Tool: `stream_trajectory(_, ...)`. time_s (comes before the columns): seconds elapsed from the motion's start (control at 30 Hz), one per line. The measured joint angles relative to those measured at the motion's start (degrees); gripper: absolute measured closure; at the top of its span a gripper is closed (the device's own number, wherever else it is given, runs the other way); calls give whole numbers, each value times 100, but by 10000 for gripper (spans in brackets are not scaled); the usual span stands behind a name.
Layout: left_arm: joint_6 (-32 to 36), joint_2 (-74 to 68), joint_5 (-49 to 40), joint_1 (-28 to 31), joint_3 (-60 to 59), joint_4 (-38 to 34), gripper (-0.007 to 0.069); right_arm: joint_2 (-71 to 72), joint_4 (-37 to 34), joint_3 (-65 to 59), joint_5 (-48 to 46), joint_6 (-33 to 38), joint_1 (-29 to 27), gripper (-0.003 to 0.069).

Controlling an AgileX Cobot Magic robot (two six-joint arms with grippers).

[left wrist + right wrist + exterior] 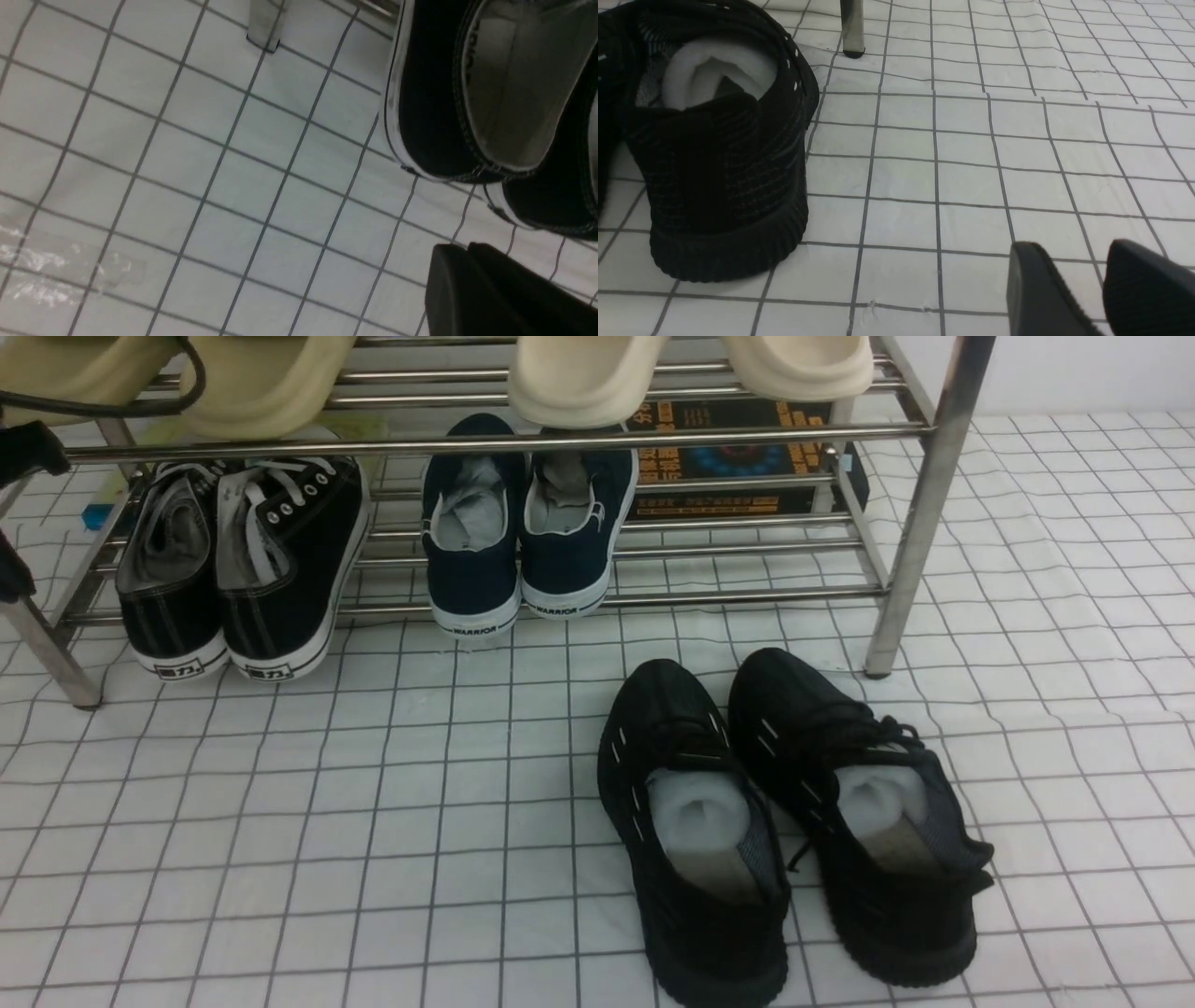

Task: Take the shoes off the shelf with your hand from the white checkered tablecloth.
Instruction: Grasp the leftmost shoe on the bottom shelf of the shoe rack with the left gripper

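The black canvas shoes (238,569) with white laces stand side by side at the left end of the shelf's (597,434) lower tier, heels toward me. Their heels show in the left wrist view (448,102). My left gripper (467,248) is shut and empty, hovering over the white checkered tablecloth (373,803) just in front of those heels, apart from them. Part of the left arm (19,457) shows at the front view's left edge. My right gripper (1069,252) is open and empty, low over the cloth (971,163), to the right of the black knit trainers.
Navy WARRIOR sneakers (523,532) sit mid-shelf, with a dark printed box (747,457) behind at the right. Cream slippers (579,378) lie on the top tier. Black knit trainers (784,821) stand on the cloth in front. A shelf leg (910,541) stands at right.
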State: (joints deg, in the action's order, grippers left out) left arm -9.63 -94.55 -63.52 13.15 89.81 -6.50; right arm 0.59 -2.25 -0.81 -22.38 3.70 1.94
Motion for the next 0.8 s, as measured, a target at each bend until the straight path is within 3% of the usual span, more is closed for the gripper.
stream_trajectory(0.17, -190, -265, 589, -95, 0, 6, 411, 0, 0, 0, 0, 0, 0, 420)
stream_trajectory(0.27, -305, -480, 957, -95, 0, 19, 265, 0, 0, 0, 0, 0, 0, 420)
stream_trajectory(0.43, -315, -790, 1317, -95, 0, -202, 127, 0, 0, 0, 0, 0, 0, 420)
stream_trajectory(0.67, -320, -1084, 1346, -95, 0, -435, 127, 0, 0, 0, 0, 0, 0, 420)
stream_trajectory(0.73, -357, -1227, 1335, -95, 0, -494, 167, 0, 0, 0, 0, 0, 0, 420)
stream_trajectory(0.8, -414, -1428, 1315, -108, 0, -570, 265, 0, 0, 0, 0, 0, 0, 420)
